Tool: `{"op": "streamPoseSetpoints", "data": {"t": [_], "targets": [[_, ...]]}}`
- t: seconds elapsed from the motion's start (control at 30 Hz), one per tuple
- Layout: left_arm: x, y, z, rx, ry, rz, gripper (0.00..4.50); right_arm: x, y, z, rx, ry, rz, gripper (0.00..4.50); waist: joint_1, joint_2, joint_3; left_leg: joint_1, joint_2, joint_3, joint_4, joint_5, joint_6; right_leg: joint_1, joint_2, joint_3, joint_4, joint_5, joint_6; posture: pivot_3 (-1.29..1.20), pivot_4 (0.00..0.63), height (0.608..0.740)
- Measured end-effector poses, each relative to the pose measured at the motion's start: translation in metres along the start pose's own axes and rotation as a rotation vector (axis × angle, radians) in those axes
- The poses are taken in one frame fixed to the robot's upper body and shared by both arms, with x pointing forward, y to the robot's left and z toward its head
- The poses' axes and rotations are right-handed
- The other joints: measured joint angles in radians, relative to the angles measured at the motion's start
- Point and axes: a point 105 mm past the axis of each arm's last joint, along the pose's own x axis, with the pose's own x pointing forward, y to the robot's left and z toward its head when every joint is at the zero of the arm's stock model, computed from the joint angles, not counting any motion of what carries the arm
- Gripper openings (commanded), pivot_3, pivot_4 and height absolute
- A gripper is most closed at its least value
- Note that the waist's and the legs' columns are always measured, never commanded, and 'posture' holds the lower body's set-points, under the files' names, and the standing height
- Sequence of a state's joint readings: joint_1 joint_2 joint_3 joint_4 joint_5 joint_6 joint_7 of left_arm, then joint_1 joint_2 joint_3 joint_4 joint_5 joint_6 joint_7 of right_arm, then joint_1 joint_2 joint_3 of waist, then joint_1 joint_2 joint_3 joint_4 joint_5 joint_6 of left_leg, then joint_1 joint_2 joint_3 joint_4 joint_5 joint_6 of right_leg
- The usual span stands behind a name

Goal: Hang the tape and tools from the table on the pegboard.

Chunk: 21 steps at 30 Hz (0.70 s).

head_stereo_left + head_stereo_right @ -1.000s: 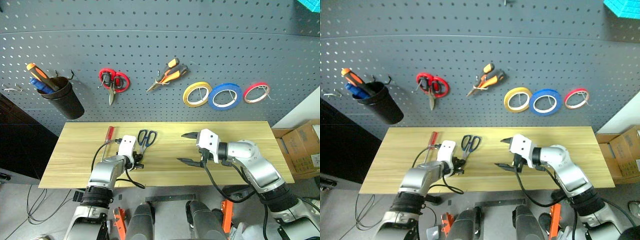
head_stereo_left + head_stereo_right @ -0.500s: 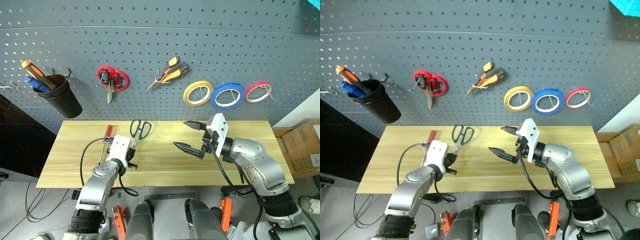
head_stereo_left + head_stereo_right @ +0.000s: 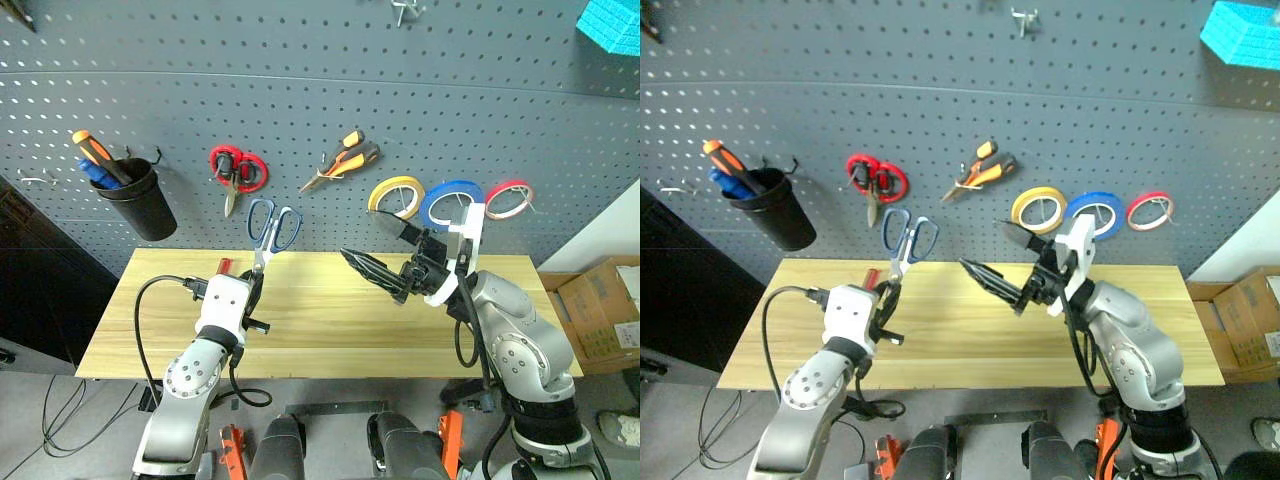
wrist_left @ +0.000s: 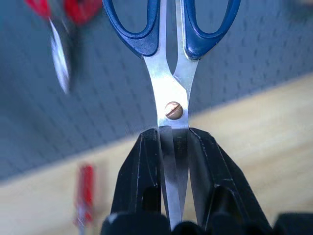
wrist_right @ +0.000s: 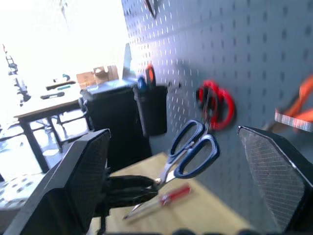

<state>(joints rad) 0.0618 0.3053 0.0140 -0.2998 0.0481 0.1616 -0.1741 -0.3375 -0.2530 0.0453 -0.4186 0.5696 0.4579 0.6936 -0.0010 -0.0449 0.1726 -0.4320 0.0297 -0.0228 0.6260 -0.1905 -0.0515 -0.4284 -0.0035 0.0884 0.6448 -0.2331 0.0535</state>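
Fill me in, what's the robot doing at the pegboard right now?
The left gripper is shut on the blades of the dark-handled scissors, holding them handles-up in front of the pegboard. The right gripper is open and empty beside them. The red-handled screwdriver lies on the table. Pliers and blue tape already hang.

Blue-handled scissors (image 3: 268, 232) upright, blades clamped

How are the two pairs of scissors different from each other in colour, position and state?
The dark-handled scissors have blue-looking handles; the red-handled scissors have red ones. The dark-handled scissors are held by the blades in the left gripper, handles up, in front of the pegboard; the red-handled scissors hang on the pegboard, blades down. Both have steel blades, closed.
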Motion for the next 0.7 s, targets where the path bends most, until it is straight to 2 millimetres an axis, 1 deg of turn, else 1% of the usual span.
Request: {"op": "streamPoseSetpoints", "data": {"t": [0.07, 0.23, 0.33, 0.5, 0.7], "targets": [[0.004, 0.011, 0.002, 0.011, -0.021, 0.065, 0.48, 0.003, -0.002, 0.001, -0.013, -0.016, 0.001, 4.50, 0.003, 0.000, -0.009, 0.002, 0.000, 0.000, 0.000, 0.000, 0.000, 0.003, 0.000, 0.000, -0.001, 0.000, 0.000, 0.15, 0.052, 0.740], [0.008, 0.027, 0.002, 0.020, -0.037, 0.152, 0.48, 0.007, -0.003, 0.003, -0.027, -0.034, 0.005, 4.50, 0.009, -0.001, -0.025, 0.003, 0.000, 0.000, 0.000, 0.000, 0.000, 0.003, 0.000, 0.000, 0.000, 0.002, 0.003, 0.15, 0.045, 0.740], [0.011, 0.033, 0.003, 0.021, -0.048, 0.185, 0.48, 0.007, -0.004, 0.004, -0.030, -0.043, 0.004, 4.50, 0.013, 0.000, -0.033, 0.004, 0.000, 0.000, 0.000, 0.000, 0.000, 0.004, 0.001, 0.000, 0.000, 0.002, 0.004, 0.14, 0.043, 0.740], [0.012, 0.035, 0.004, 0.020, -0.057, 0.193, 0.48, 0.007, -0.004, 0.004, -0.031, -0.047, 0.000, 4.50, 0.015, -0.001, -0.039, 0.007, 0.000, 0.001, 0.001, 0.000, 0.000, 0.007, 0.001, 0.000, 0.001, 0.002, 0.003, 0.13, 0.041, 0.740], [0.014, 0.033, 0.006, 0.012, -0.067, 0.182, 0.48, 0.007, -0.005, 0.003, -0.026, -0.047, -0.021, 4.50, 0.015, 0.000, -0.050, 0.008, 0.000, 0.001, 0.001, 0.000, 0.000, 0.008, 0.001, 0.001, 0.001, 0.002, 0.003, 0.12, 0.041, 0.740]]}}
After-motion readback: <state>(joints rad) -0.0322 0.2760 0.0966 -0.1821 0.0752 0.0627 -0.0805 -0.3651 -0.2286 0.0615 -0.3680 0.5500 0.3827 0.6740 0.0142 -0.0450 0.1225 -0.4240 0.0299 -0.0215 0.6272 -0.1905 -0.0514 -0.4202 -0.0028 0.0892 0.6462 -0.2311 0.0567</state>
